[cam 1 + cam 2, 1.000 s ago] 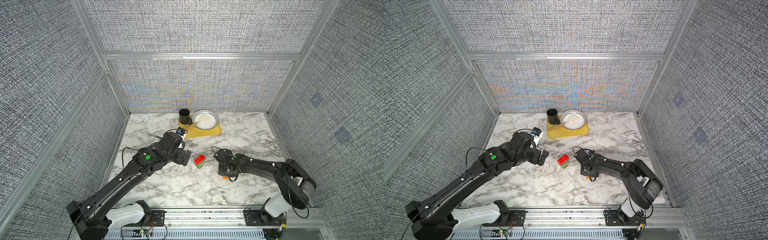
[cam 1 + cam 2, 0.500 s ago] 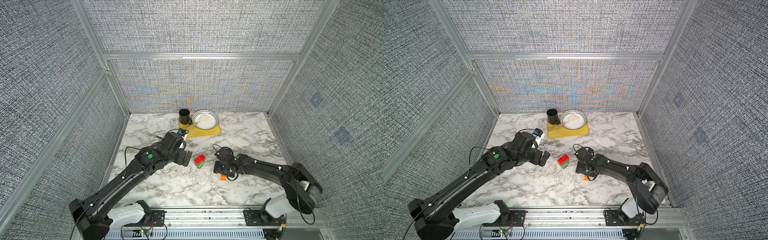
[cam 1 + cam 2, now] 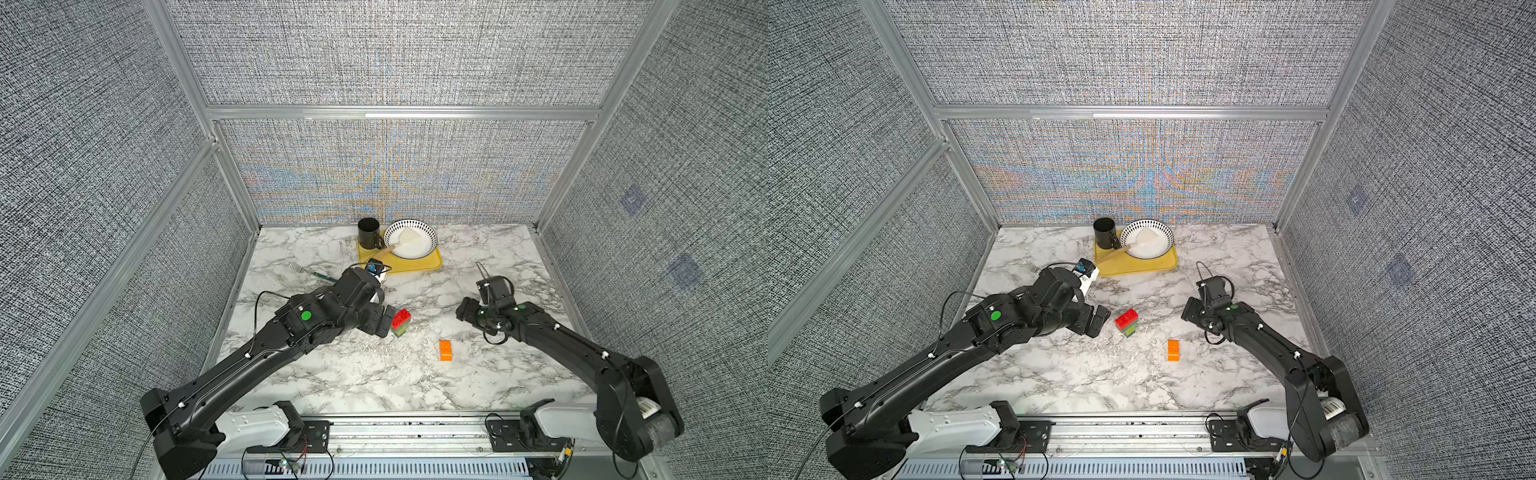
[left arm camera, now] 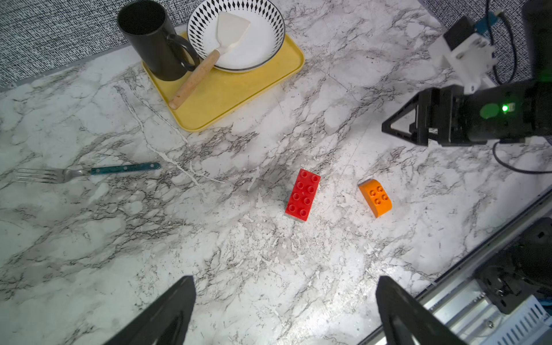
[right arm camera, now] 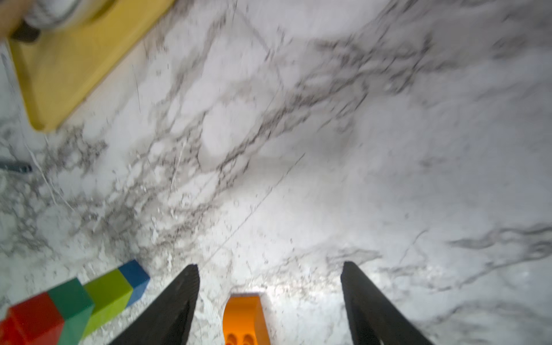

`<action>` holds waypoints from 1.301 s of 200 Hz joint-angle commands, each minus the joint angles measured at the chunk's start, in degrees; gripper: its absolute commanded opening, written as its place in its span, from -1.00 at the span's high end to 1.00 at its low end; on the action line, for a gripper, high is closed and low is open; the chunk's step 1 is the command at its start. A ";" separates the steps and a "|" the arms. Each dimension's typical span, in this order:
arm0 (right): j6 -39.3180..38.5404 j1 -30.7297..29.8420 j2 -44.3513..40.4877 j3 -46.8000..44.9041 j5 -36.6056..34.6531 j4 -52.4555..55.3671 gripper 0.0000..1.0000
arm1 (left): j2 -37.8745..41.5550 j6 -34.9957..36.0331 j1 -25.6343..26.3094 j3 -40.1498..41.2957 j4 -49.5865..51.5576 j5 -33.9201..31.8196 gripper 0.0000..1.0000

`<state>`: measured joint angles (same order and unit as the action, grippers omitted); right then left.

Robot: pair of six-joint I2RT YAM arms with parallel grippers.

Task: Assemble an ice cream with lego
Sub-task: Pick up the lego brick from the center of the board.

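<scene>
A stack of bricks (image 3: 401,323) stands in the middle of the table (image 3: 353,374), with a loose brick (image 3: 446,350) lying apart to its near right. Farther back, a tray (image 3: 415,267) carries a mug (image 3: 369,233) on the left and a bowl (image 3: 433,241) on the right, a spatula (image 3: 405,242) resting in the bowl. A fork (image 3: 309,272) lies on the table left of the tray.

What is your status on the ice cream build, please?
Left gripper open, empty. Right gripper open, empty. Ice cream stack upright, red on top; orange brick loose, apart, not yet fitted. Nothing between them.

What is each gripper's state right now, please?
Left gripper: open, empty.
Right gripper: open, empty; the orange brick lies loose, not gripped.
</scene>
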<state>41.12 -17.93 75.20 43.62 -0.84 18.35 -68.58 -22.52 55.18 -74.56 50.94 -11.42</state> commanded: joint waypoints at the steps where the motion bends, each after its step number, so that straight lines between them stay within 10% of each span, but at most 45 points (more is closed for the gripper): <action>1: -3.83 5.15 1.08 0.05 0.40 -8.56 -0.53 | -3.16 -7.55 4.56 -2.26 2.50 -1.10 -0.94; 50: -2.62 11.68 1.25 -8.16 2.59 -24.09 -0.53 | -22.29 -14.89 14.69 -13.33 3.77 2.55 -0.99; 147: 1.09 21.09 -1.80 -14.62 6.36 -26.41 -0.55 | -56.93 -24.22 14.72 -36.73 12.45 3.23 -0.89; 260: 0.94 21.10 -5.15 -15.93 4.32 -26.62 -0.55 | -67.26 -24.93 12.23 -41.86 9.89 8.51 -0.35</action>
<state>41.76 3.18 70.35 27.99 4.27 -7.09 -135.59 -46.98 67.51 -116.46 61.12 -4.16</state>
